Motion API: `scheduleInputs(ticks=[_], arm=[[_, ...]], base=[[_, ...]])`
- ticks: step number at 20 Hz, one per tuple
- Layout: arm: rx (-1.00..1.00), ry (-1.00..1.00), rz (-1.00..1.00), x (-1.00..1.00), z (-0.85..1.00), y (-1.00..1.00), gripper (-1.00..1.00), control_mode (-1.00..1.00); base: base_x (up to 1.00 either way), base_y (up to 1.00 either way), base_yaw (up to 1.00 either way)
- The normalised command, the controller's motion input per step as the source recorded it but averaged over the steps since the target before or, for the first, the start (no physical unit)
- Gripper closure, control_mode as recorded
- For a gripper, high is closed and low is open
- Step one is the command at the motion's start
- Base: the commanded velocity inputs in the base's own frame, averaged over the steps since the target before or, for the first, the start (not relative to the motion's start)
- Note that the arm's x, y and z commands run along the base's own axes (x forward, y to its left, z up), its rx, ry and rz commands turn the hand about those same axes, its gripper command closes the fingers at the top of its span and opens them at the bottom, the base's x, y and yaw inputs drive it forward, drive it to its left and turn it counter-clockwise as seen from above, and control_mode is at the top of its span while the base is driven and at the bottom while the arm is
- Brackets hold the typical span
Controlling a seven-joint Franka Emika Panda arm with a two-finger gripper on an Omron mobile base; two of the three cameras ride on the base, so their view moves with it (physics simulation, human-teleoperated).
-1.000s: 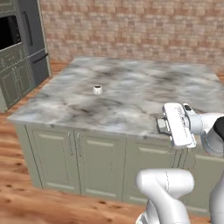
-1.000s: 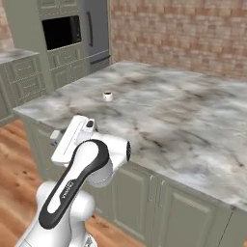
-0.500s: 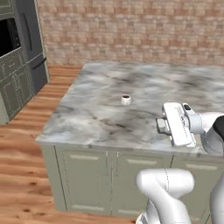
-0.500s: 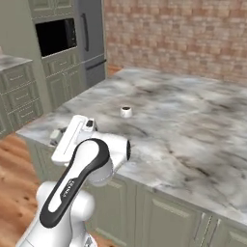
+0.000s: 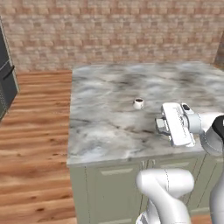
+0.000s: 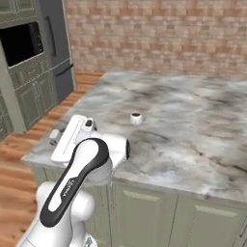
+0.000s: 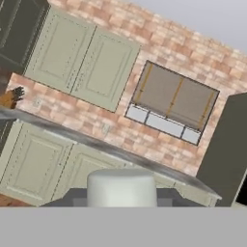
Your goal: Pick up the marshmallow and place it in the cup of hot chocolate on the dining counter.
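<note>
The cup of hot chocolate (image 5: 138,103) (image 6: 136,117) is a small pale mug with dark liquid, standing alone on the marble top of the dining counter (image 5: 105,131) (image 6: 193,149). My gripper (image 5: 160,126) (image 6: 54,137) hangs over the counter's near edge, on the near side of the cup and well apart from it. In the hand view the gripper (image 7: 121,197) is shut on the marshmallow (image 7: 121,185), a soft white block between the two dark fingertips (image 7: 72,198).
A brick wall runs behind the counter. Dark tall appliances and sage cabinets (image 6: 29,53) stand to the left across a wooden floor (image 5: 35,131). The hand view looks out at sage wall cabinets (image 7: 82,62) and a narrow worktop (image 7: 96,144).
The whole scene has shifted in both base views: the base has driven, and the counter and cup now sit further right and nearer. The arm holds the same pose, still gripping the marshmallow.
</note>
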Motion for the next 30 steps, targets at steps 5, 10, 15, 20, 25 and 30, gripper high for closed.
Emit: scheduleInputs(ticks=[5, 10, 15, 20, 25, 30], arm=[[0.0, 0.0, 0.0, 0.0, 0.0, 0.0, 1.0, 1.0], [0.0, 0.0, 0.0, 0.0, 0.0, 0.0, 1.0, 1.0], [0.0, 0.0, 0.0, 0.0, 0.0, 0.0, 1.0, 1.0], [0.0, 0.0, 0.0, 0.0, 0.0, 0.0, 1.0, 1.0], [0.0, 0.0, 0.0, 0.0, 0.0, 0.0, 1.0, 1.0], [0.0, 0.0, 0.0, 0.0, 0.0, 0.0, 1.0, 1.0]], base=[[-0.21, 1.0, -0.53], [-0.42, 1.0, -0.46], [-0.61, 1.0, -0.39], [-0.19, 1.0, -0.4], [0.12, 1.0, -0.53], [0.19, 0.97, -0.6]])
